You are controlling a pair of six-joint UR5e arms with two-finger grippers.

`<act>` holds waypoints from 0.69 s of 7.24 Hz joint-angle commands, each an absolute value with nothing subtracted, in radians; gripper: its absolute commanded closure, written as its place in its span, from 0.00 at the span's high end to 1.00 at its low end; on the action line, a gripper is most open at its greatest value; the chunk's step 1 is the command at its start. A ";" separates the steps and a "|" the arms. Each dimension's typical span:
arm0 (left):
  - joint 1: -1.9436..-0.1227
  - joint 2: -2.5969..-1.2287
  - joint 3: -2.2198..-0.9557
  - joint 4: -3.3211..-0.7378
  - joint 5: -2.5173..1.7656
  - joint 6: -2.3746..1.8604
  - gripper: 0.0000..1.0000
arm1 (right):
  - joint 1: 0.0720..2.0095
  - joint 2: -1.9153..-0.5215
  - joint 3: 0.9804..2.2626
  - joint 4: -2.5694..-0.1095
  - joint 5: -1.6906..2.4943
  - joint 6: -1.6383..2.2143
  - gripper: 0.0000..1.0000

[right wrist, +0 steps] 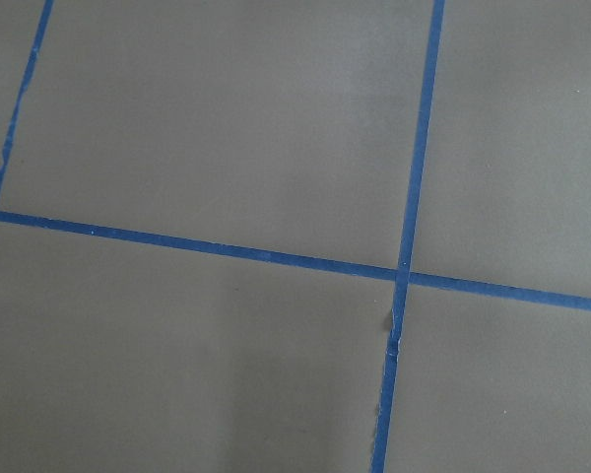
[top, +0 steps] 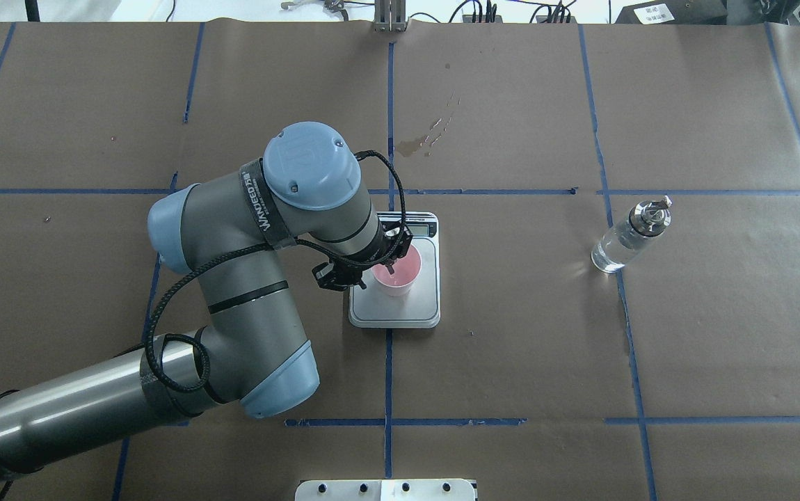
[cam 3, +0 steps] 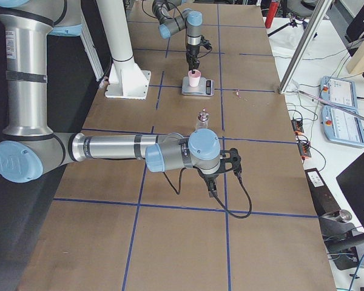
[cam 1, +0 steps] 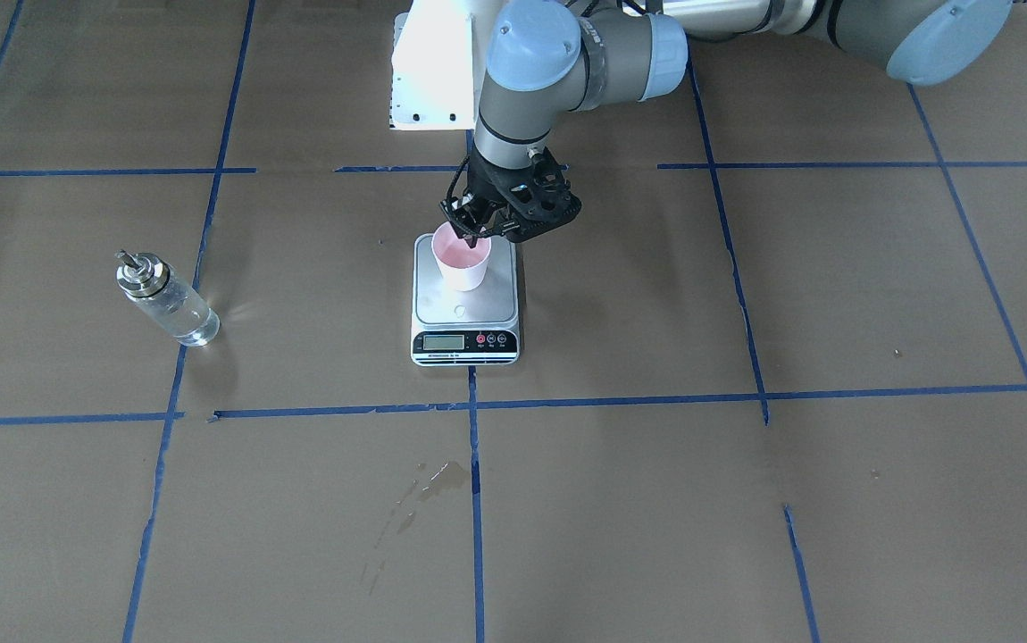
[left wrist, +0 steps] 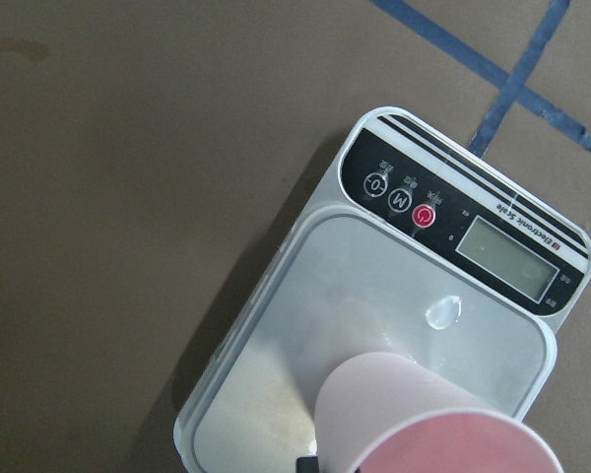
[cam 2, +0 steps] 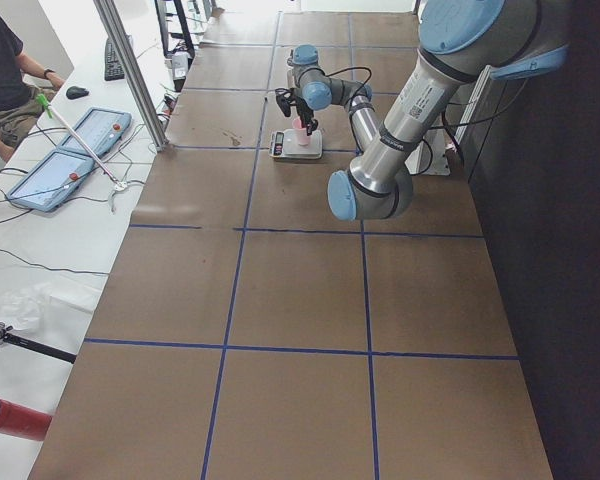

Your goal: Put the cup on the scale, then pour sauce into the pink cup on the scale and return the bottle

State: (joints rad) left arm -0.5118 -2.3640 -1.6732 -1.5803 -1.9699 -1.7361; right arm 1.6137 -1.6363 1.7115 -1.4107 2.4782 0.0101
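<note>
Left gripper (cam 1: 475,234) looks clamped on the cup (cam 1: 462,259), with 1 finger inside the rim and 1 outside. The cup is on the scale (cam 1: 496,299), at the end away from the buttons. It is likely light and thin, so it could tip or squash, and the rim is a fair place to hold. The bottle (cam 1: 165,299) stands well apart. It is smooth, breakable glass, best held round its middle. Nobody can tell if the right gripper (cam 3: 211,193) has its fingers apart or together.

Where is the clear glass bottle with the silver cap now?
In the overhead view, the clear glass bottle stands right of the steel scale, well apart, untouched.
</note>
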 commanded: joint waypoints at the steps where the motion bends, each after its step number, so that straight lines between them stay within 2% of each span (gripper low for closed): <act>1: -0.518 -2.353 -1.756 -1.574 -1.989 -1.730 1.00 | 1.614 -1.653 1.761 -1.422 2.479 0.066 1.00; 2: -0.535 -2.355 -1.761 -1.574 -2.031 -1.729 1.00 | 1.614 -1.675 1.843 -1.489 2.477 0.095 1.00; 5: -0.612 -2.317 -1.799 -1.574 -2.063 -1.623 1.00 | 1.545 -1.744 2.205 -1.718 2.479 0.287 1.00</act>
State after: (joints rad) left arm -0.5801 -2.3387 -1.7825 -1.5740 -2.0557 -1.6720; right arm 1.5898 -1.7226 2.0591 -1.6385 2.4777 0.1809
